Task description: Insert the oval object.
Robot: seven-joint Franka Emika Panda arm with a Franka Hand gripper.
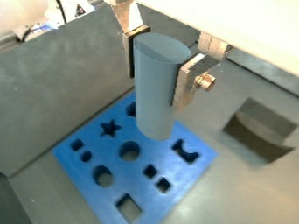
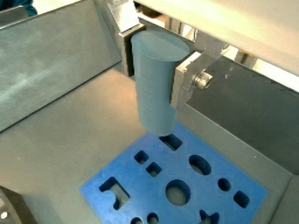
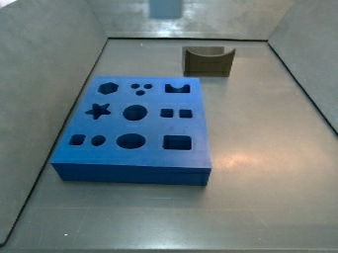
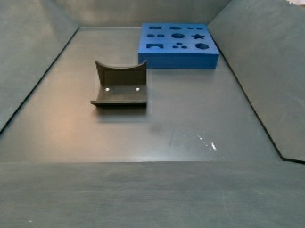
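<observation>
My gripper (image 1: 159, 70) is shut on the oval object (image 1: 156, 96), a tall pale grey peg held upright between the silver fingers (image 1: 187, 80). Both wrist views show this grasp; in the other one the gripper (image 2: 156, 68) holds the peg (image 2: 158, 83) the same way. The peg hangs above the flat blue board (image 1: 187, 178), which has several shaped holes. Its lower end is over the board's (image 2: 267, 188) corner region, apart from it. In the side views the board (image 3: 132, 174) (image 4: 179, 61) lies flat on the floor. The gripper is out of both side views.
A dark olive block with a curved notch (image 1: 260, 127) stands on the grey floor beside the board, and shows in both side views (image 3: 209, 61) (image 4: 119, 89). Grey walls enclose the floor on all sides.
</observation>
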